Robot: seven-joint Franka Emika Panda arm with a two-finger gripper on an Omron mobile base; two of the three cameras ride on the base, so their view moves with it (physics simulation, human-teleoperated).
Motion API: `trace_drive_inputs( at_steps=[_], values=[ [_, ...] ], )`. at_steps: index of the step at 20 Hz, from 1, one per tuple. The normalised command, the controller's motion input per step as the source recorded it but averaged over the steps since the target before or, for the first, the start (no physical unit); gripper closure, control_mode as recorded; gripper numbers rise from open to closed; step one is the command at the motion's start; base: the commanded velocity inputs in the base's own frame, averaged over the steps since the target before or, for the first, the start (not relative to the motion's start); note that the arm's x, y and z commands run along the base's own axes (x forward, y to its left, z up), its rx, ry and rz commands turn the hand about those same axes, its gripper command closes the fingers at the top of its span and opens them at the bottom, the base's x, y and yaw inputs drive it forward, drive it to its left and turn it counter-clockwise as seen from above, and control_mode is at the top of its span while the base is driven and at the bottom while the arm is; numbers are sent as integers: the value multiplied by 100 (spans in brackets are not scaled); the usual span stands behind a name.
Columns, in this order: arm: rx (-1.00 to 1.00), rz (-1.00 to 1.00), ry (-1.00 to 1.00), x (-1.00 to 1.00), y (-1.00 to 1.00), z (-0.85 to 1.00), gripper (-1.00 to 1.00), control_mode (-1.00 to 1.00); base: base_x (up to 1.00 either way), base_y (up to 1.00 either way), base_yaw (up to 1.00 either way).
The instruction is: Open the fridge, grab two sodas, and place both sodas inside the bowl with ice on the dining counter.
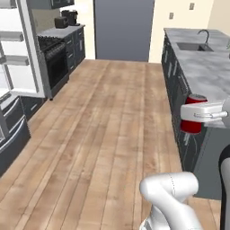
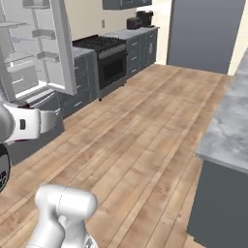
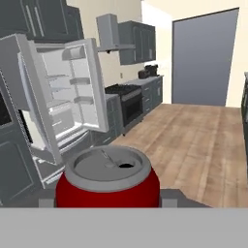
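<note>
Beside the counter (image 1: 202, 67) edge, over the wooden floor, the pincer (image 1: 200, 114) grips a red soda can (image 1: 193, 114) upright, its long axis vertical and silvery top up. The fridge (image 3: 72, 92) stands open, so this looks like the carrying step; next the can must reach the bowl

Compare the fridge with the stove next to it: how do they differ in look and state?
The fridge stands with its door swung open, showing white shelves; the stove has its oven door shut. The fridge is tall, reaching toward the upper cabinets, while the stove stops at counter height. The fridge's inside is white; the stove is black-fronted. Both stand along the same wall.
</note>
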Motion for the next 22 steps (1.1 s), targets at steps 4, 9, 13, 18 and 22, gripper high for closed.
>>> trace_drive_inputs(
  at_steps=[4, 9, 13, 18, 22],
  values=[
    [0, 0, 0, 0, 0, 0, 100, 100, -66, -100, -4],
    [0, 0, 0, 0, 0, 0, 100, 100, -52, -100, -1],
    [0, 0, 0, 0, 0, 0, 100, 100, -44, -100, 0],
    [0, 0, 0, 0, 0, 0, 100, 100, -39, -100, 0],
    [0, 0, 0, 0, 0, 0, 100, 100, -34, -100, 0]
  ],
)
